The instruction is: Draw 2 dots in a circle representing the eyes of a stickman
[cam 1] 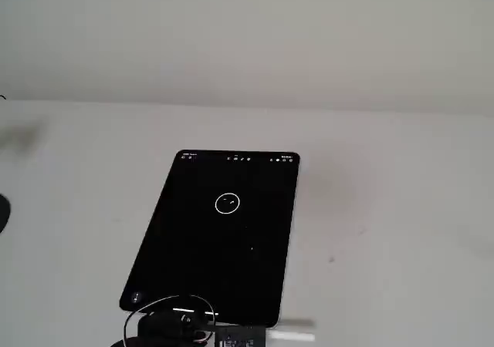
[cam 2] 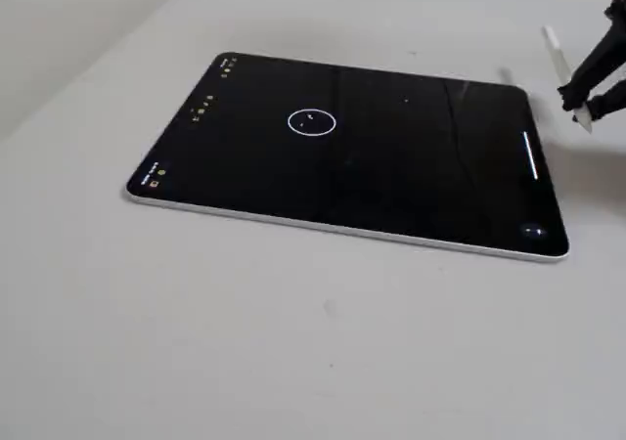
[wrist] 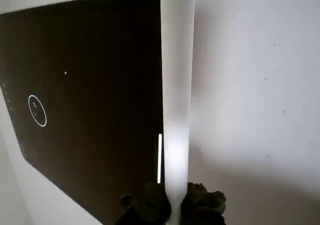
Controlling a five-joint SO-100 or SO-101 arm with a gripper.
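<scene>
Two dots (cam 1: 227,200) already inside the circle (cam 1: 227,203) mid-screen on the tablet (cam 2: 391,196), task apparently complete; gripper (wrist: 174,205) clamped on white stylus (wrist: 176,85), bottom centre of wrist view, off the screen.

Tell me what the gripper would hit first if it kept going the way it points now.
Probably bare table: the gripper holds a white stylus running just past the tablet edge, though depth is unclear.

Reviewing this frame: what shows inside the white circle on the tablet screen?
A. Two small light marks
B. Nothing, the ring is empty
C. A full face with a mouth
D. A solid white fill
A. Two small dots sit inside the circle in the wrist view and both fixed views, while the gripper holds the white stylus off by the edge of the tablet.
</scene>
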